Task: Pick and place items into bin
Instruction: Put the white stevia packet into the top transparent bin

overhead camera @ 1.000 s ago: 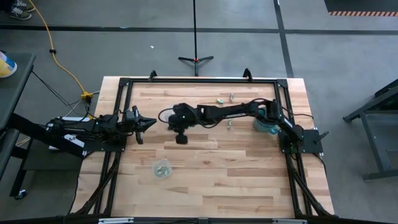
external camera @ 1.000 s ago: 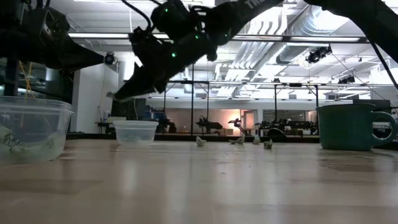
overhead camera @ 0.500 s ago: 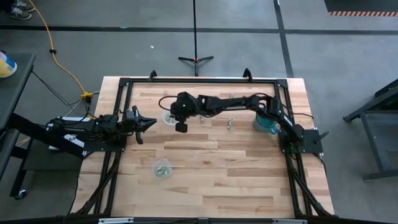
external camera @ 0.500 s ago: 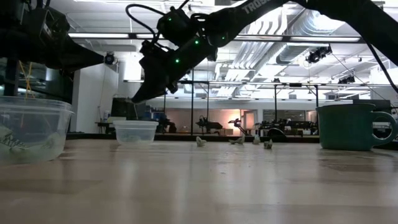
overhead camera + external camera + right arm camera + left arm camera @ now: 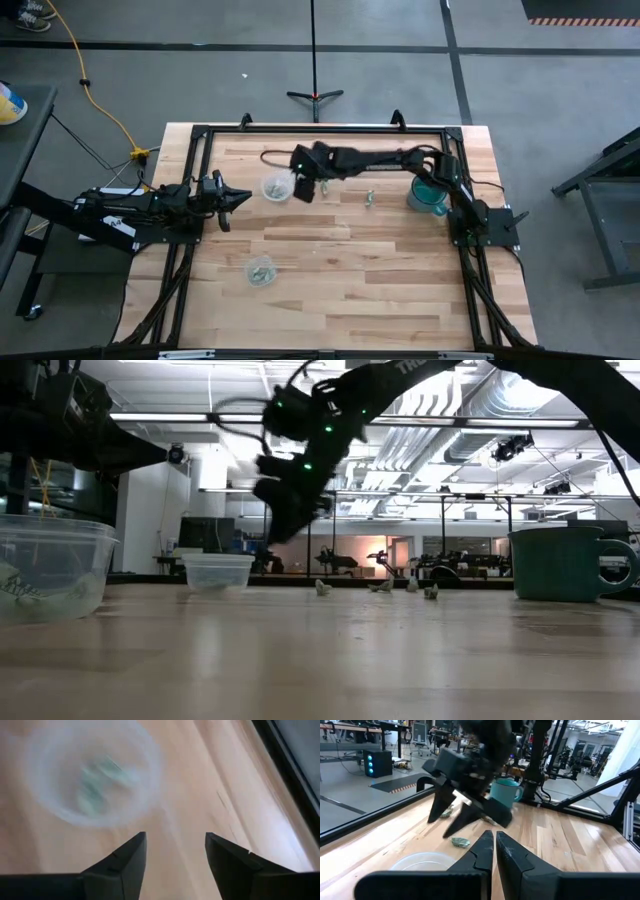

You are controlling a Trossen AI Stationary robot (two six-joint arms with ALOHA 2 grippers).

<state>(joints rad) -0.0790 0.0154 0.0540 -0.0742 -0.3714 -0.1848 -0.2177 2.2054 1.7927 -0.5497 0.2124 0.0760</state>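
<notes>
A clear cup (image 5: 276, 186) stands left of the table's middle, with a blurred green piece (image 5: 97, 777) inside it. My right gripper (image 5: 303, 190) hangs open just right of this cup and above the table, with nothing between its fingers (image 5: 122, 862). More small green-grey items lie on the wood: one (image 5: 461, 841) close to the cup, others (image 5: 368, 198) (image 5: 431, 592) farther right. My left gripper (image 5: 238, 197) waits shut at the table's left side, pointing at the cup.
A second clear cup (image 5: 262, 271) with pieces in it stands nearer the front edge. A teal mug (image 5: 428, 196) stands at the right by the right arm's base. A black frame (image 5: 320, 128) runs round the table top.
My right gripper has swung from over the far clear cup toward the table's right and far edge, tipping as it went, and has opened. It now hangs beside the cup rather than above it.
</notes>
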